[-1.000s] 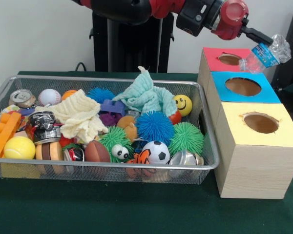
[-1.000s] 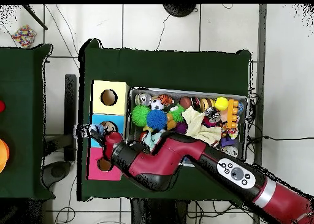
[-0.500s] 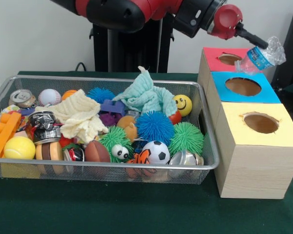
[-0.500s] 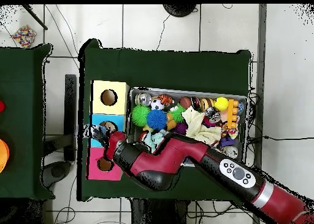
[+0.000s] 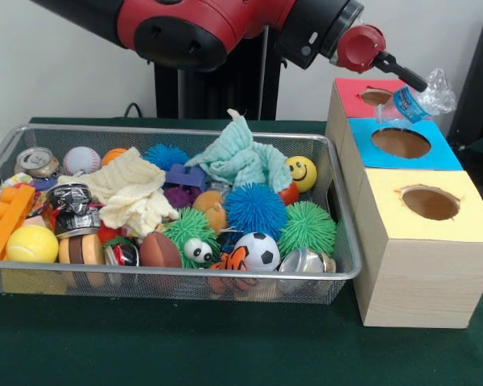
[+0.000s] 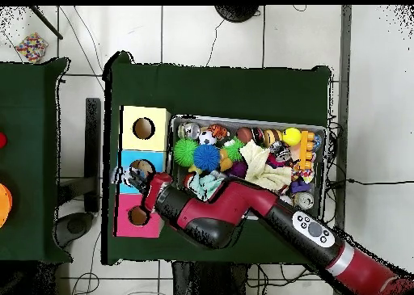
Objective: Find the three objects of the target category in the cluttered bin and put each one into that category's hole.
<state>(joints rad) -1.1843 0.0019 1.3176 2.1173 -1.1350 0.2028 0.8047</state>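
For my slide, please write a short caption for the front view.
Sawyer gripper holds a crushed plastic bottle above the red box and blue box.

I work in a lab: cables [image 6: 77, 41] trail over the tiled floor [image 6: 210, 33] at the frame's top, around my green-clothed table [image 6: 218, 86], with a bare white wall [image 5: 56, 64] behind.

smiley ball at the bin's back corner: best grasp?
Judging by its pose, come straight down on the yellow smiley ball and pinch across its middle. It is round and its top is exposed; the mint cloth crowds one side and the wire bin wall the other, so side approaches look blocked.
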